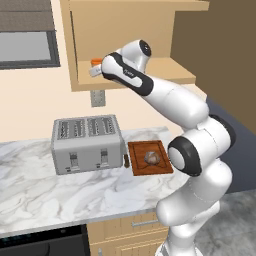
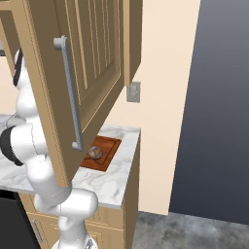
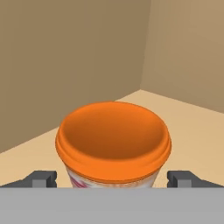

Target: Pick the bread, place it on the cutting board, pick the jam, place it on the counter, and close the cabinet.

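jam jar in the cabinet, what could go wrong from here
1. The gripper straddles the jam with its fingertips apart from it; closing off-centre could tip the jar on the shelf.
2. The open cabinet door hangs over the counter, so the arm might clip it while withdrawing.
3. The toaster crowds the drop zone.
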Robot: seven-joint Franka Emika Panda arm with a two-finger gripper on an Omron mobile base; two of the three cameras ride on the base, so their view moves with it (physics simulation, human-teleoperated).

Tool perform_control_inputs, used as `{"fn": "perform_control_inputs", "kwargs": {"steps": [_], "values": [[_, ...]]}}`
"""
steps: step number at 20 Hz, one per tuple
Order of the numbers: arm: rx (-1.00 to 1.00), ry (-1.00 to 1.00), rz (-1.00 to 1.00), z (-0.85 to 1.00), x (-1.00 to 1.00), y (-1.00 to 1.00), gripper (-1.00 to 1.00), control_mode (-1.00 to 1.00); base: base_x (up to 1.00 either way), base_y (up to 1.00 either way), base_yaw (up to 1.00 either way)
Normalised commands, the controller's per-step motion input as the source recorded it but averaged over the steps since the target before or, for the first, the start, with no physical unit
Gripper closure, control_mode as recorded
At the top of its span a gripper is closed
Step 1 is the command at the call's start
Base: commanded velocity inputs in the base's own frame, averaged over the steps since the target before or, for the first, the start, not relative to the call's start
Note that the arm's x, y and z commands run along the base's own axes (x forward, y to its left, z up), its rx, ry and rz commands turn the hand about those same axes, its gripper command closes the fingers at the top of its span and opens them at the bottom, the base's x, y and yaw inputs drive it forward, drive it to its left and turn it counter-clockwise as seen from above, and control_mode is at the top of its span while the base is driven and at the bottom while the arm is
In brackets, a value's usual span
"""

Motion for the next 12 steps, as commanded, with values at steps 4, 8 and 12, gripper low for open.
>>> {"fn": "perform_control_inputs", "kwargs": {"steps": [4,8,12], "values": [[0.00,0.00,0.00,0.00,0.13,0.00,1.00,-1.00,0.00,0.00,0.00],[0.00,0.00,0.00,0.00,0.01,0.00,1.00,-1.00,0.00,0.00,0.00],[0.00,0.00,0.00,0.00,0.00,0.00,1.00,-1.00,0.00,0.00,0.00]]}}
